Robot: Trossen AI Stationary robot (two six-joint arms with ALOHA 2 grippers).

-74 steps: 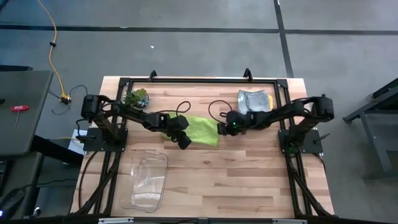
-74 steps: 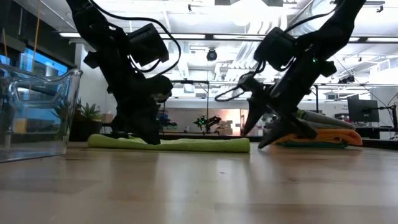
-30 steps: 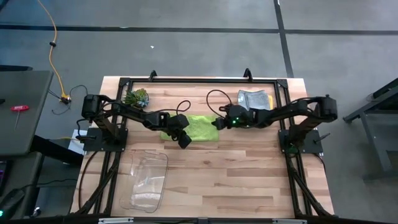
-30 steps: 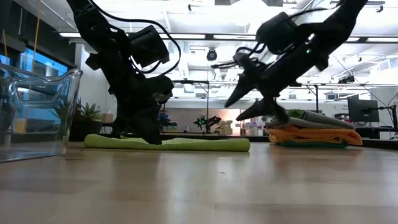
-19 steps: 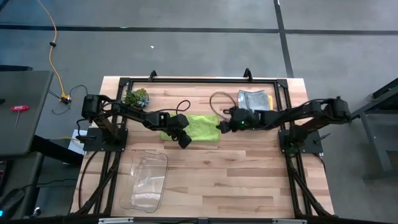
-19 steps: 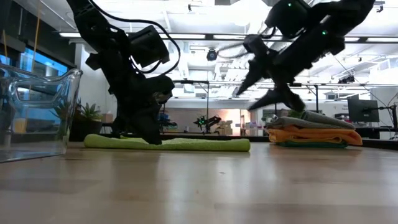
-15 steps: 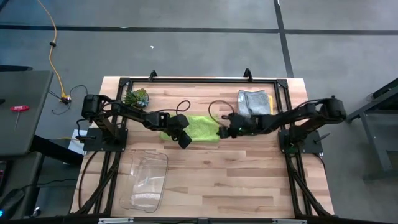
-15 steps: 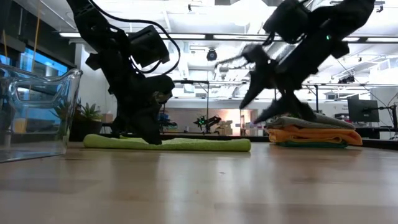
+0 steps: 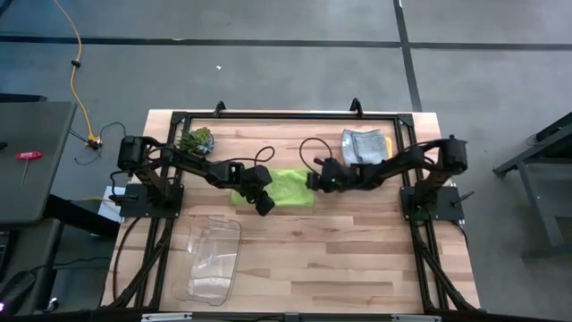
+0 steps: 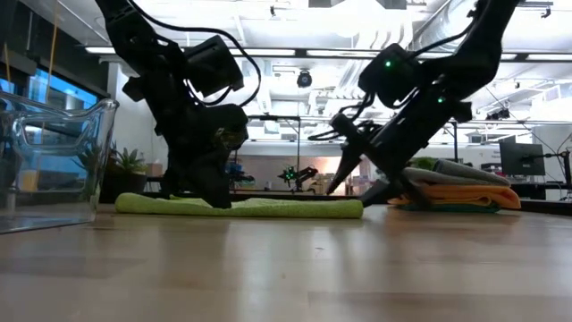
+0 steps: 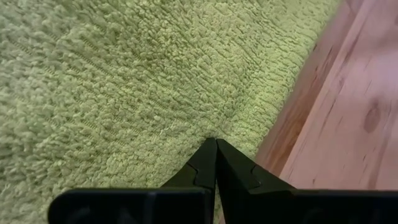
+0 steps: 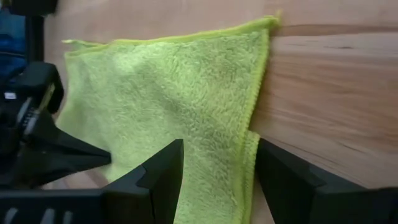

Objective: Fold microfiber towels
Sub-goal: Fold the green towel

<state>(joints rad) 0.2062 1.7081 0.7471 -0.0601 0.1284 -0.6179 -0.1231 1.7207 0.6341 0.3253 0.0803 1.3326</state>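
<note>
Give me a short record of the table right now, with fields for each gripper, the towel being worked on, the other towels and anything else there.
left gripper: shut, pressing on the green towel
right gripper: open, straddling the towel's edge
green towel: flat on the table, mid-table
stack: grey on top, by the right arm
bin: clear, near left
plant: far left

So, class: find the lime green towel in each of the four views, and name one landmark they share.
High view: lime green towel at table centre, between the arms.
Low view: flat strip left of centre.
Left wrist view: fills most of the picture.
Right wrist view: centre-left, on wood.
Shared landmark: the shut left tool pressing on it.
</note>
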